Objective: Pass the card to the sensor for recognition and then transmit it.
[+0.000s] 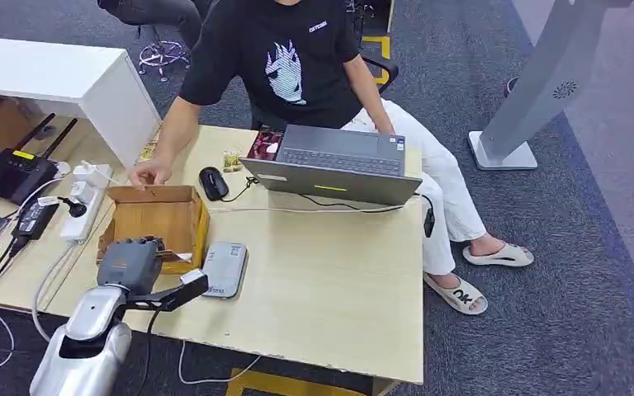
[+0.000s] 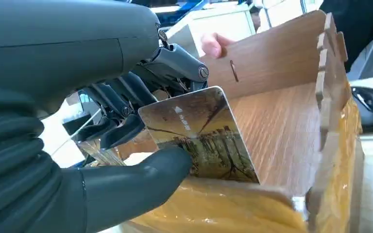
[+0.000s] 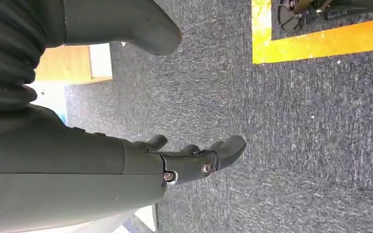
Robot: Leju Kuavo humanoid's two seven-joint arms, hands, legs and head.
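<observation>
My left hand [image 1: 130, 262] hovers at the near edge of a wooden box [image 1: 158, 216] on the table. Between thumb and fingers it pinches a picture card [image 2: 201, 136] with a brownish landscape print, held over the box's inside [image 2: 281, 126]. A grey flat card sensor [image 1: 224, 268] lies on the table just right of the box. My right hand [image 3: 189, 155] hangs over grey carpet with its fingers apart and holding nothing.
A person in a black shirt sits behind the table, one hand [image 1: 150, 173] on the box's far rim. A laptop [image 1: 338, 165], a mouse [image 1: 213, 181], a power strip [image 1: 87, 202], a router [image 1: 16, 173] and cables occupy the back and left of the table [image 1: 330, 280].
</observation>
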